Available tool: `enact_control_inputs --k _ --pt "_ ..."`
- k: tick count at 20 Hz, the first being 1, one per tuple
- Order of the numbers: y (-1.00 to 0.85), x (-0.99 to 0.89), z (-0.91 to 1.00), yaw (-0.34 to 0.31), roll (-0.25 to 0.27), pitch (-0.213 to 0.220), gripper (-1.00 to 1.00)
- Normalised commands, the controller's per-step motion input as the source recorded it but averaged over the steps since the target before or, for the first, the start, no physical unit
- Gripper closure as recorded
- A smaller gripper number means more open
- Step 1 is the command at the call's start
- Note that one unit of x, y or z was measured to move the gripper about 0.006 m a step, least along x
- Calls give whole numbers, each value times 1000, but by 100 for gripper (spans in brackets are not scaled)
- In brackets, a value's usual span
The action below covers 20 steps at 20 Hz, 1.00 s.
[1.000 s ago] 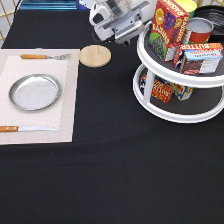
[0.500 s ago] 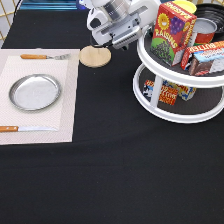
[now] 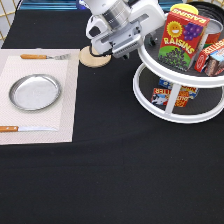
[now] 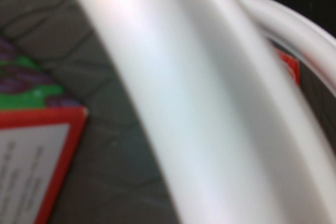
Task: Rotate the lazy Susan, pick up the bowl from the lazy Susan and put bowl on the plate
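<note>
Claw (image 3: 134, 36) at the lazy Susan's (image 3: 172, 75) upper rim.
Bowl (image 3: 214, 10) on top tier, beyond claw; finger state unclear; plate (image 3: 35, 92) bare.

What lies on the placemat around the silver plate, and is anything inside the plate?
The plate is empty. On the placemat a fork lies beside it toward the exterior view's top, a knife toward the bottom. Whatever lies under the plate is covered.

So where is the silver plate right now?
The plate sits at the exterior view's left, on the pale placemat between the fork above it and the knife below it, with nothing on it.
</note>
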Motion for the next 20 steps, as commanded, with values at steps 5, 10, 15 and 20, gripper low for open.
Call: enact_control_inputs --k 5,10,15,20 --pt "-61 83 275 47 73 -4 -100" --pt "87 -589 582 0 -30 -76 -100" --pt "234 -880 298 -2 -119 -88 -100" --pt "178 -927 -14 -1 -109 -69 -100"
